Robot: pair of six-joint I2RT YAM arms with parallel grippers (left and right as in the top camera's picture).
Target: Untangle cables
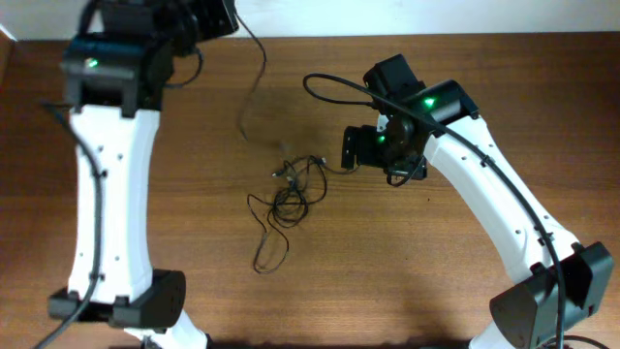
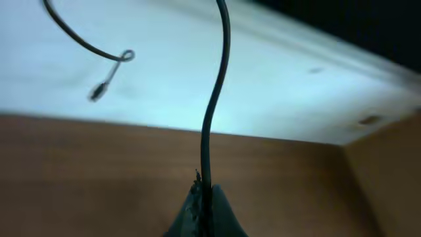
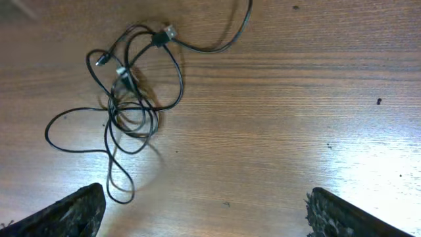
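The cables lie as a loose dark tangle (image 1: 291, 189) at the middle of the wooden table, with a loop trailing toward the front. In the right wrist view the tangle (image 3: 131, 99) shows small plug ends at its top. One separate thin cord (image 1: 260, 68) hangs from my left gripper (image 1: 218, 15) at the table's far edge. In the left wrist view the left gripper (image 2: 205, 201) is shut on this cord (image 2: 214, 112), whose plug end (image 2: 99, 92) hangs free. My right gripper (image 1: 347, 148) is open and empty just right of the tangle; its fingers (image 3: 204, 197) hover above bare wood.
The table's far edge (image 1: 436, 37) meets a white surface (image 2: 296, 85) behind. The right arm's own thicker black cable (image 1: 329, 82) loops above the table near the tangle. The left arm's white body (image 1: 111, 194) spans the left side.
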